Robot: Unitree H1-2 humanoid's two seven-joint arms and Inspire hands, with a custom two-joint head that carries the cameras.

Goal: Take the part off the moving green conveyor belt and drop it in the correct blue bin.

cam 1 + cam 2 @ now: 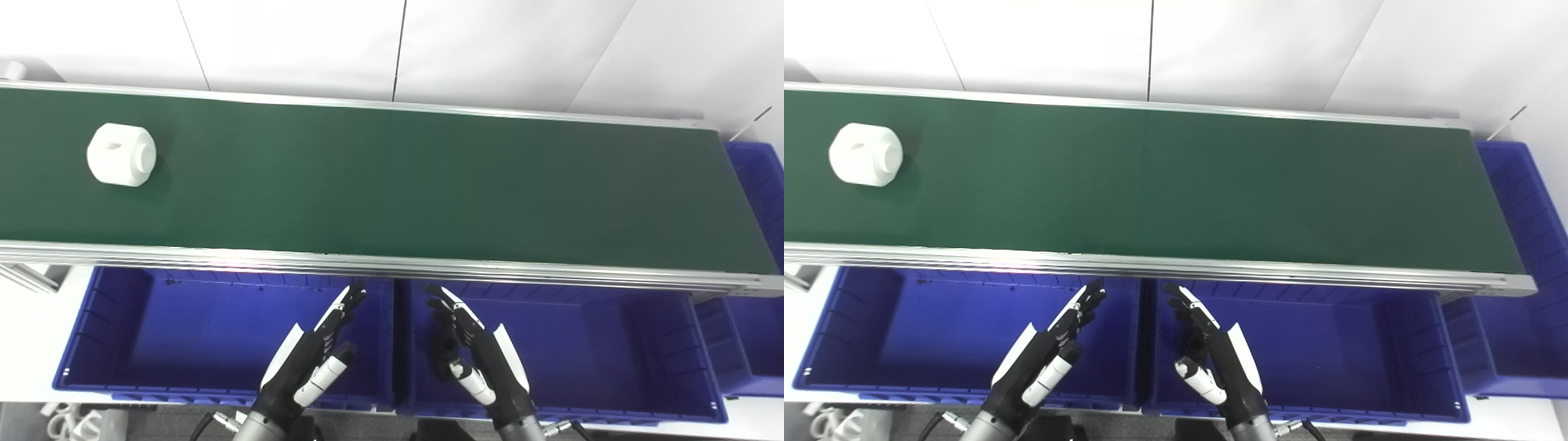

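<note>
Resting near the belt's (392, 184) left end, a white part (121, 154) lies untouched. Both hands, left (309, 358) and right (484, 358), hover over the bins (122, 331) with fingers spread, holding nothing.

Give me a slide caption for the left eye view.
White part rides the green belt at far left while both open hands, left and right, wait over the blue bins.

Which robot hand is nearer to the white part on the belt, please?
The left robot hand. It is open above the left blue bin, below and right of the white part. The right robot hand, also open, is over the middle bin, farther right.
</note>
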